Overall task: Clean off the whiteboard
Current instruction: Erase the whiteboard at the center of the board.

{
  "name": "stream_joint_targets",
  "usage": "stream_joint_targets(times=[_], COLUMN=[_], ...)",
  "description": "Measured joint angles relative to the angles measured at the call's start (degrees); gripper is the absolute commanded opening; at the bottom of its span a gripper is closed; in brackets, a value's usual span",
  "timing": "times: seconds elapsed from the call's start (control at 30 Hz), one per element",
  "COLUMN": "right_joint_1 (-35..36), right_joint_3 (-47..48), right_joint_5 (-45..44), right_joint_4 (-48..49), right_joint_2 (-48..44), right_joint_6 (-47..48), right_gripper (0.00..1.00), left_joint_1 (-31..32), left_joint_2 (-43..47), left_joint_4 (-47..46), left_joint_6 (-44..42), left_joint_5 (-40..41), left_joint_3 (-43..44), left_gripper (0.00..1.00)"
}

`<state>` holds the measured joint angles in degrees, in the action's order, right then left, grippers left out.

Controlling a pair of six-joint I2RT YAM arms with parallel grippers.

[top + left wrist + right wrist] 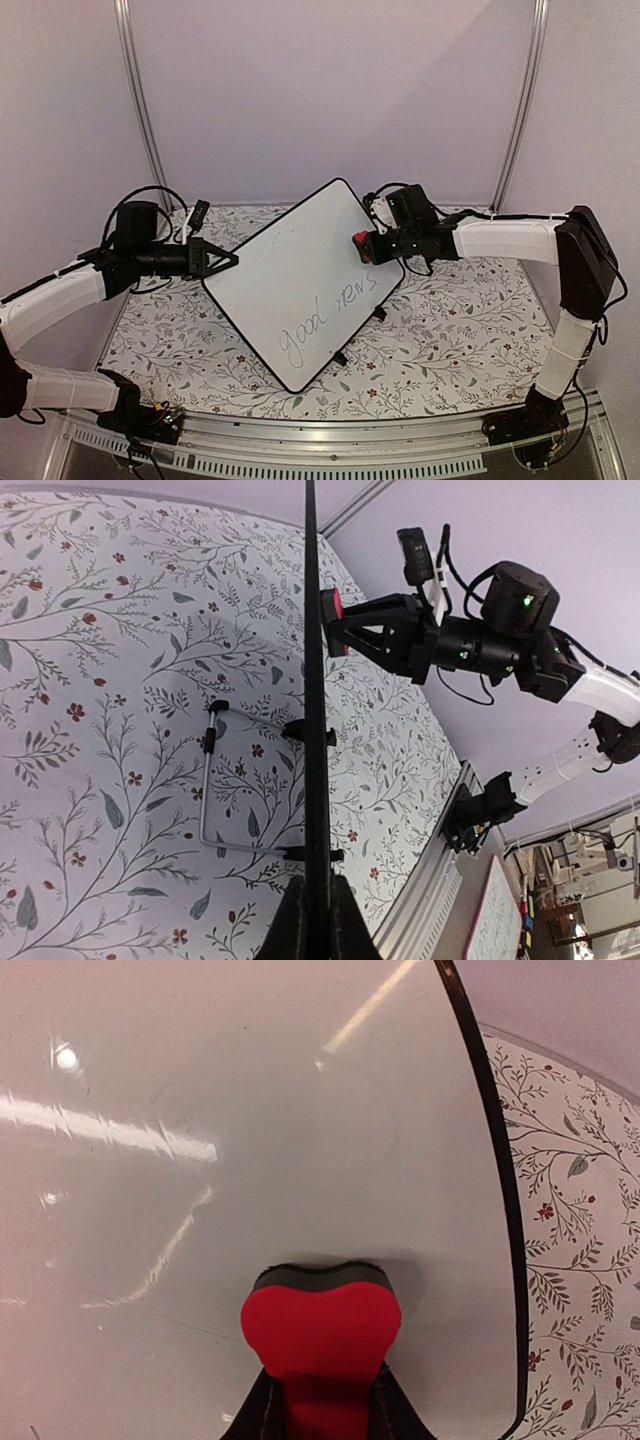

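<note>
Tilted whiteboard (pixel 300 285) above the table (pixel 450 340): stiff, likely light, glossy-slick, so best held by its frame. Left hand (pixel 232 260) pinches its left edge. Right hand (pixel 363 247) presses its gripped red eraser (pixel 320 1330) against the upper-right face.

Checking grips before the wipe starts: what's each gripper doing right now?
Left gripper: closed on the whiteboard edge.
Right gripper: closed on the red eraser.

Tablecloth (pixel 460 340): white, printed with grey leafy sprigs and small red flowers.
Rail (pixel 330 440): silver metal, along the near edge.
Backdrop (pixel 330 90): pale lilac.
</note>
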<state>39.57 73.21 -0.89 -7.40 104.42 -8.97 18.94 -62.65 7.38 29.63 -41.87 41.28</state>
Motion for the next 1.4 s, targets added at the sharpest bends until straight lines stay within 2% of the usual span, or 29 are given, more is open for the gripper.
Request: stream_joint_targets(times=[0.4, 0.87, 1.13, 1.4], right_joint_1=[-0.37, -0.39, -0.39, -0.81], right_joint_3=[-9.2, -17.14, -14.1, -2.21], right_joint_5=[0.66, 1.95, 1.55, -0.28], right_joint_4=[5.64, 6.21, 3.43, -0.22], right_joint_2=[-2.47, -5.75, -5.31, -0.81], right_joint_6=[-0.68, -2.03, -2.19, -2.14], right_gripper=[0.0, 0.0, 0.0, 0.0], left_joint_1=[0.0, 0.0, 0.0, 0.0], left_joint_2=[0.0, 0.0, 0.0, 0.0], left_joint_4=[0.17, -0.04, -0.11, -0.04], left_joint_6=[0.04, 0.0, -0.04, 0.0], left_joint_5=[0.28, -0.04, -0.17, -0.09], left_joint_3=[0.0, 0.0, 0.0, 0.0], left_gripper=[0.0, 0.0, 0.0, 0.0])
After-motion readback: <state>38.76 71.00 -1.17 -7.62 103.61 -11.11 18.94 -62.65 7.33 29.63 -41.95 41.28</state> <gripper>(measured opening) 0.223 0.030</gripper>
